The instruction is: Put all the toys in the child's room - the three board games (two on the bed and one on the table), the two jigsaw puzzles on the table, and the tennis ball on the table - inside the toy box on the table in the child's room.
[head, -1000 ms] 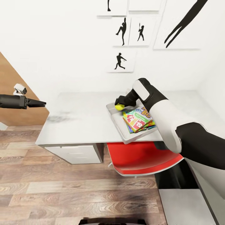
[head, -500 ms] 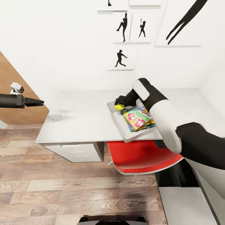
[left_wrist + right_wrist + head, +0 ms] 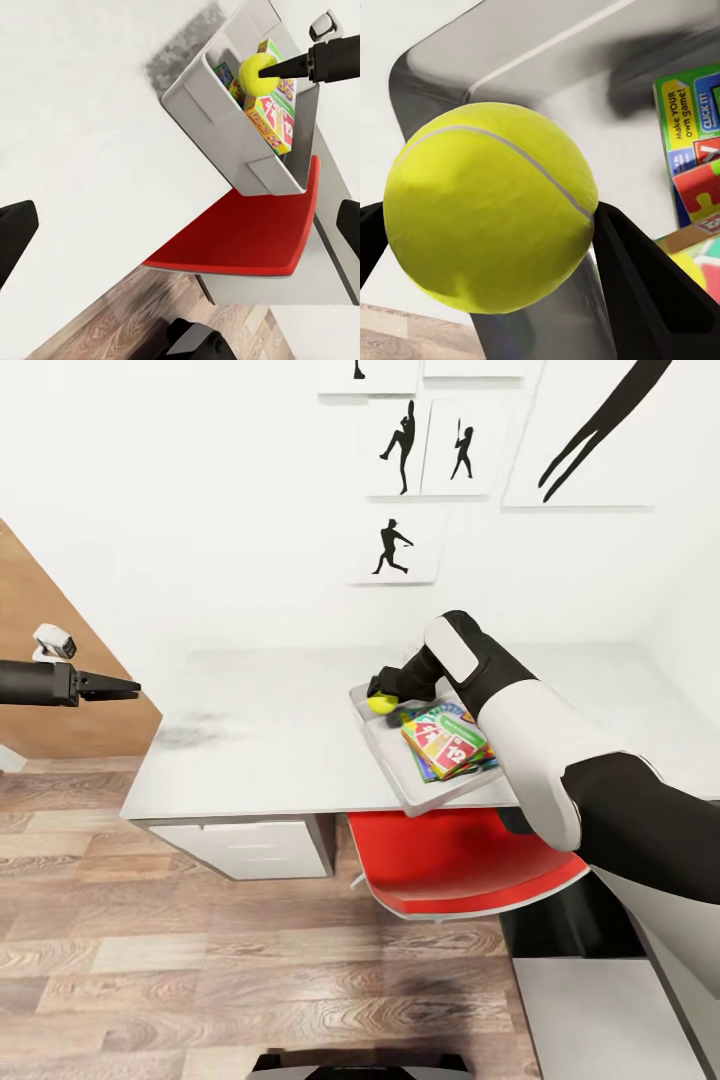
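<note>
My right gripper (image 3: 381, 698) is shut on the yellow tennis ball (image 3: 381, 703), holding it just over the far left corner of the grey toy box (image 3: 394, 768) on the table (image 3: 250, 745). Colourful game and puzzle boxes (image 3: 447, 740) lie stacked inside the toy box. In the right wrist view the tennis ball (image 3: 491, 204) sits between the two black fingers (image 3: 634, 262), above the box's inner wall (image 3: 532, 45). The left wrist view shows the ball (image 3: 259, 73) over the toy box (image 3: 217, 124). My left gripper (image 3: 125, 686) hangs open in the air off the table's left end.
A red chair (image 3: 465, 865) is tucked under the table below the toy box. A wooden panel (image 3: 50, 700) stands at the left. A white drawer unit (image 3: 245, 848) sits under the table. Silhouette pictures (image 3: 395, 545) hang on the wall. A white surface (image 3: 600, 1015) lies at lower right.
The head camera has shifted slightly, nudging the whole scene. The right gripper still holds the ball over the box's corner, and the left arm is nearly unmoved.
</note>
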Robot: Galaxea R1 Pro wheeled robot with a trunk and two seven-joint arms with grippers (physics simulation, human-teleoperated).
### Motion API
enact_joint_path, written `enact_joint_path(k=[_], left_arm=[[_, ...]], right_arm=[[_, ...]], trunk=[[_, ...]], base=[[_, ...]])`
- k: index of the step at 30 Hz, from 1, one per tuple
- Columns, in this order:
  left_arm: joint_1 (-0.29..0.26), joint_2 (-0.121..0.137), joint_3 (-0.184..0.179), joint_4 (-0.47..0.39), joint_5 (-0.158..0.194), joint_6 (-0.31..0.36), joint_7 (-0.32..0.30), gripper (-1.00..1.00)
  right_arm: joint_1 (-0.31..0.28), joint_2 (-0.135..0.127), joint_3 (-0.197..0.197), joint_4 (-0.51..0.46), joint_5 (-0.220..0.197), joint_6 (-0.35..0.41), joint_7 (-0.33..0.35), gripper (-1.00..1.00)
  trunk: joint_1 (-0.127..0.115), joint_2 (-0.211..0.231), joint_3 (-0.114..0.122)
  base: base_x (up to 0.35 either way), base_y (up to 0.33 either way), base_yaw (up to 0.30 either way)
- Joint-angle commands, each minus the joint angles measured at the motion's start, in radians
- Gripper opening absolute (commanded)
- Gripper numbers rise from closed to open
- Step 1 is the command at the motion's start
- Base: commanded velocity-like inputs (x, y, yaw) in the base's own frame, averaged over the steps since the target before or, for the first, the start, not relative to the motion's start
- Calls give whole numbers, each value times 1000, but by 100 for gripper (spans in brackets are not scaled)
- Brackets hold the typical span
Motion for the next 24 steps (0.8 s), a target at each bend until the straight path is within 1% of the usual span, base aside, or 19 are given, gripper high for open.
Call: enact_joint_path(k=[1,6,13,24], left_arm=[[-2,2,-8,1,10,11,0,100],[-2,2,-8,0,10,11,0,100],[-2,2,-8,0,11,11,0,100],[-2,2,-8,1,10,11,0,100]], right_arm=[[-1,0,4,0,-11,2,-10,-100],[-1,0,4,0,-10,2,-10,-100],[8,0,3,-2,-10,2,-7,-100],[14,0,3,-4,-10,2,-7,-100]], trunk=[[1,-2,-2],[1,-2,-2],[1,-2,-3],[1,-2,-20]], base=[[0,21,0],[0,78,0],[0,14,0],[0,0,0]])
